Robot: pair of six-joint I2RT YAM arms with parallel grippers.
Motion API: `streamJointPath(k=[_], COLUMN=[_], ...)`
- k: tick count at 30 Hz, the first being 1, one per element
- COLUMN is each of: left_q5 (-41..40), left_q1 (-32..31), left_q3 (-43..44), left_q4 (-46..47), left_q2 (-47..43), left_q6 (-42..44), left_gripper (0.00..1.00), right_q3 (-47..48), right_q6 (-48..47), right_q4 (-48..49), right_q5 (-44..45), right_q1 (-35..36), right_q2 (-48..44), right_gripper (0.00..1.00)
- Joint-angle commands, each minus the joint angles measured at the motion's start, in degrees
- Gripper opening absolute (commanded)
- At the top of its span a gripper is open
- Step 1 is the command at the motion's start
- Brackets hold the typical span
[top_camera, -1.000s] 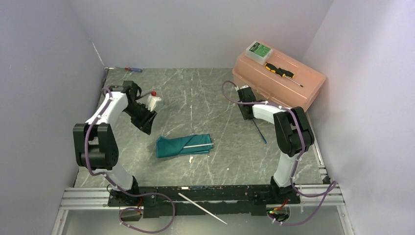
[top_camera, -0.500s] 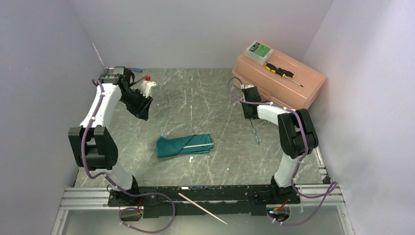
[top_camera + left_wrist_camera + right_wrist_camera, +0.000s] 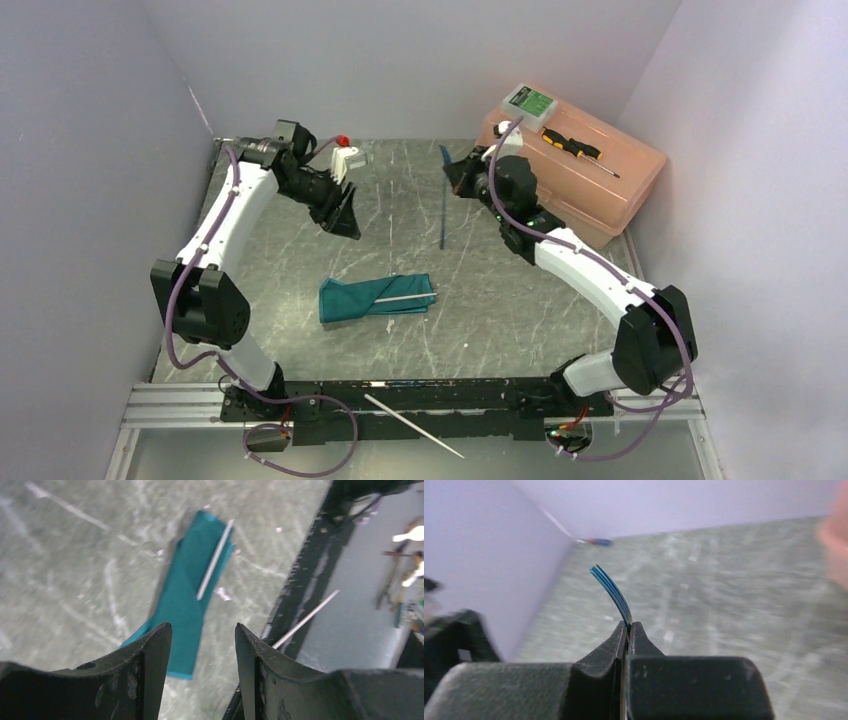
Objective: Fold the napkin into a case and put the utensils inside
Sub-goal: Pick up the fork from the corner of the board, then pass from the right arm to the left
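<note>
The teal napkin [image 3: 375, 298] lies folded into a narrow oblong case at the table's middle, with one white stick [image 3: 405, 296] resting along its top. In the left wrist view the napkin [image 3: 192, 587] and that white stick [image 3: 215, 560] show below my left gripper [image 3: 202, 627], which is open and empty. From above, the left gripper [image 3: 345, 215] hovers behind and left of the napkin. My right gripper [image 3: 629, 625] is shut on the blue utensil [image 3: 611, 590], its tines pointing up. The blue utensil [image 3: 443, 205] hangs in the air at the back centre. A second white stick [image 3: 412, 425] lies across the near rail.
An orange toolbox [image 3: 600, 185] stands at the back right, carrying a green-and-white box [image 3: 528, 100] and a yellow-and-black screwdriver [image 3: 575, 148]. A red-and-blue screwdriver [image 3: 596, 542] lies by the far left wall. A small white scrap [image 3: 389, 325] sits in front of the napkin.
My right arm has shut on the blue utensil, lifted it off the table and swung it to the back centre. My left arm has moved back and rightward, its jaws spreading wider.
</note>
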Motion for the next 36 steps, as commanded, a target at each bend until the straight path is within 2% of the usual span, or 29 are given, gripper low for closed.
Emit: streamJointPath(k=[1, 4, 6, 7, 8, 9, 21, 25, 26, 27, 28, 30, 32, 34, 36], left_q5=[13.2, 17.6, 20.7, 22.0, 23.0, 23.1, 23.1, 27.0, 28.2, 29.5, 30.4, 30.3, 28.8, 26.8, 24.4], left_q1=[-1.5, -1.5, -1.5, -1.5, -1.5, -1.5, -0.9, 1.0, 1.7, 2.5, 3.1, 4.0, 4.1, 4.2, 4.2], left_q3=[3.1, 2.1, 0.8, 0.3, -0.3, -0.8, -4.3, -3.0, -2.5, -2.1, -1.7, -0.4, 0.5, -0.3, -1.5], left_q4=[-3.0, -1.4, 0.7, 1.6, 2.5, 3.2, 4.8, 1.2, -0.2, -1.5, -3.3, -6.8, -10.9, -10.8, -10.3], left_q2=[0.0, -1.6, -3.1, -3.7, -4.2, -4.5, -4.9, -3.4, -3.0, -2.6, -2.2, -1.3, -1.2, -2.4, -4.1], left_q6=[-3.7, -5.9, -7.6, -8.4, -9.1, -9.6, -8.8, -5.8, -4.7, -3.4, -1.7, 1.5, 5.6, 6.2, 7.1], left_gripper=[0.55, 0.57, 0.77, 0.79, 0.91, 0.94, 0.94, 0.74, 0.67, 0.58, 0.44, 0.07, 0.03, 0.03, 0.03], right_q3=[-0.8, -1.3, -1.1, -1.1, -1.2, -1.3, 0.5, 0.7, 0.8, 0.9, 1.0, 1.4, 2.1, 2.9, 3.4], right_q6=[15.4, 19.5, 22.6, 23.9, 25.3, 26.5, 31.8, 31.7, 31.4, 31.3, 31.4, 31.4, 30.5, 29.3, 27.3], right_q4=[17.5, 24.4, 28.5, 30.3, 32.3, 34.2, 48.2, 52.3, 53.1, 53.9, 54.4, 54.2, 52.6, 48.0, 42.4], right_q5=[4.5, 5.9, 5.9, 6.1, 6.2, 6.3, 6.6, 6.8, 6.4, 5.6, 4.9, 2.8, 0.0, -3.9, -9.5], right_q1=[5.5, 7.9, 9.0, 9.5, 10.0, 10.4, 15.0, 16.3, 16.5, 16.5, 16.6, 16.6, 16.5, 15.9, 14.4], right_q2=[0.3, 1.5, 2.9, 4.0, 4.7, 5.5, 12.0, 13.4, 13.7, 14.1, 14.5, 14.9, 14.7, 13.7, 12.0], right_gripper=[0.0, 0.0, 0.0, 0.0, 0.0, 0.0, 0.0, 0.0, 0.0, 0.0, 0.0, 0.0, 0.01, 0.19, 0.46])
